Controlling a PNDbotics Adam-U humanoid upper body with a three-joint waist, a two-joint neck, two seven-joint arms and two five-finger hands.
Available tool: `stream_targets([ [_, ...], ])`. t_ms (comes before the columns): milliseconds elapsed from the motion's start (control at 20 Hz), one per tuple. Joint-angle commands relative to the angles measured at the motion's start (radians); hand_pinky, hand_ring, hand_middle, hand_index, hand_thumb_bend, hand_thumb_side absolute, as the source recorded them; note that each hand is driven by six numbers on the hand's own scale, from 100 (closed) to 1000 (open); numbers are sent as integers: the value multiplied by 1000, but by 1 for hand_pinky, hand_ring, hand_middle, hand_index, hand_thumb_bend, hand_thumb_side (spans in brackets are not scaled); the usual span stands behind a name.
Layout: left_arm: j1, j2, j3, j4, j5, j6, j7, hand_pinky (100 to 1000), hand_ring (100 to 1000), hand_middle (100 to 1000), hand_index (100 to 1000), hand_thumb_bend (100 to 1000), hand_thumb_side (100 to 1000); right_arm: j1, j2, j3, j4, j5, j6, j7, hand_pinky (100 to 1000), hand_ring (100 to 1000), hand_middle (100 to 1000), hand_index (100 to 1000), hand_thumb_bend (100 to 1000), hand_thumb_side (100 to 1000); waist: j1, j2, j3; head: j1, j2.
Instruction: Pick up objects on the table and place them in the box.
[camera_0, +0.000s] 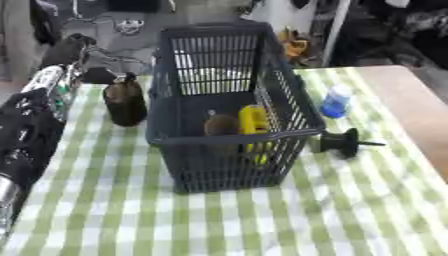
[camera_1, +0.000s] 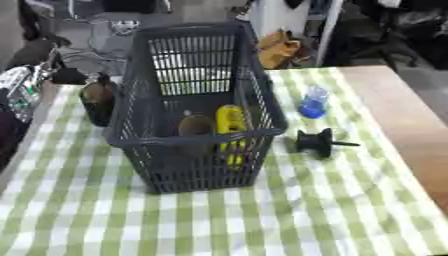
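A dark slatted basket (camera_0: 229, 131) stands mid-table on the green checked cloth. Inside it lie a yellow object (camera_0: 253, 121) and a brown round object (camera_0: 221, 125). A dark brown bottle (camera_0: 125, 105) stands upright just left of the basket. My left arm runs up the left edge, and my left hand (camera_0: 98, 75) shows as a dark shape beside the bottle's top; whether it touches the bottle is unclear. Right of the basket stand a small blue bottle (camera_0: 335, 102) and a black round object with a thin spike (camera_0: 341, 142). My right hand is out of sight.
The bare wooden tabletop (camera_0: 411, 105) shows along the right side past the cloth. Cables and dark clutter lie on the floor beyond the table's far edge. Open checked cloth (camera_0: 262, 220) stretches in front of the basket.
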Motion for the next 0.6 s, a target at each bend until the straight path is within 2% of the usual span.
stream_targets([
  [50,-32,44,10,-23,8,-4,-27,773,840,884,935,1000,698,-20,-30,-10,-22,3,2,-2,609,769,745,972,110,711,16,10,6,3,-24],
  [600,-34,52,17,-48,29,-11,-62,767,819,851,930,1000,700,-27,-29,-15,-30,11,5,-7,606,770,745,974,114,706,28,71,33,0,-46],
])
